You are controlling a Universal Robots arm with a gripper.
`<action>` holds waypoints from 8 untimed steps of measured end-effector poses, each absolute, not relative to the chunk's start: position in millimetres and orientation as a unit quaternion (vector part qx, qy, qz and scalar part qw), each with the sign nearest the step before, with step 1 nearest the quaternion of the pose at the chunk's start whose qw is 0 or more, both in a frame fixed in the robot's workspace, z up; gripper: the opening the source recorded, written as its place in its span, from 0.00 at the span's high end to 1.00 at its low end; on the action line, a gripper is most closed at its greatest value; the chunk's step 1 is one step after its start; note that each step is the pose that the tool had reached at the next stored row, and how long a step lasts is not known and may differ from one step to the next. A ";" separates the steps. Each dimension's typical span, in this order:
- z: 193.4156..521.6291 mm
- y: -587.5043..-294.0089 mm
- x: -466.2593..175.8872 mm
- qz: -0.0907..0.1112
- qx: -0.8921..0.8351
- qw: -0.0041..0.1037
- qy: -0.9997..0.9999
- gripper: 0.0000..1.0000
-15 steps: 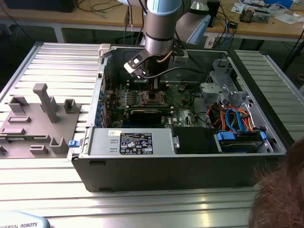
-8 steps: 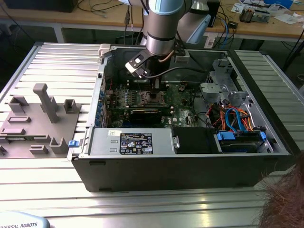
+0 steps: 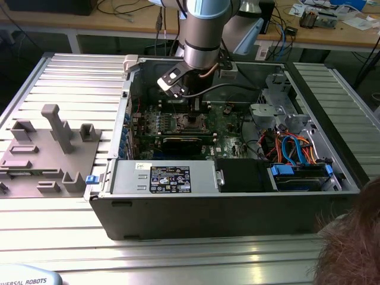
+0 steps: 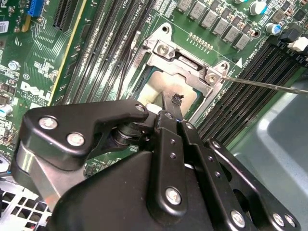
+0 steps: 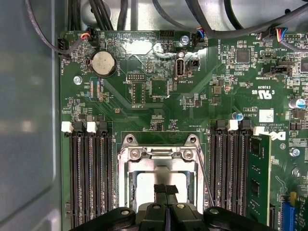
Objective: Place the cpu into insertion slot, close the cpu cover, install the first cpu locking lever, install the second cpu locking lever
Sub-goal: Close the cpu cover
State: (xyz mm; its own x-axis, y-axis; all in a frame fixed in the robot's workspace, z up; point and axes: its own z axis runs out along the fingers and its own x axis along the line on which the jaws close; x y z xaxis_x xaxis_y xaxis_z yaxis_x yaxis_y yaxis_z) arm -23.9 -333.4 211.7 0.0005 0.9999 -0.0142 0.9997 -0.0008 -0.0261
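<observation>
gripper closed, fingers pressed together on nothing, tips just over the cpu. It lies in the insertion slot.

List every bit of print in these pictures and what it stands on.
Black label on the grey box: too small to read.
White lettering across the motherboard: mostly too small; brand mark left unquoted.
White sticker on the motherboard: blurred.
Pale panel, exterior view's lower left: brand lettering, left unquoted.
</observation>
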 end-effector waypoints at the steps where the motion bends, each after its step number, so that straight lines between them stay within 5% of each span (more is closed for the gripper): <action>1: 211.7 -333.4 -23.6 0.014 -0.707 0.004 -0.707 0.89; 8: 211.7 -333.4 -20.7 0.015 -0.707 0.005 -0.707 0.89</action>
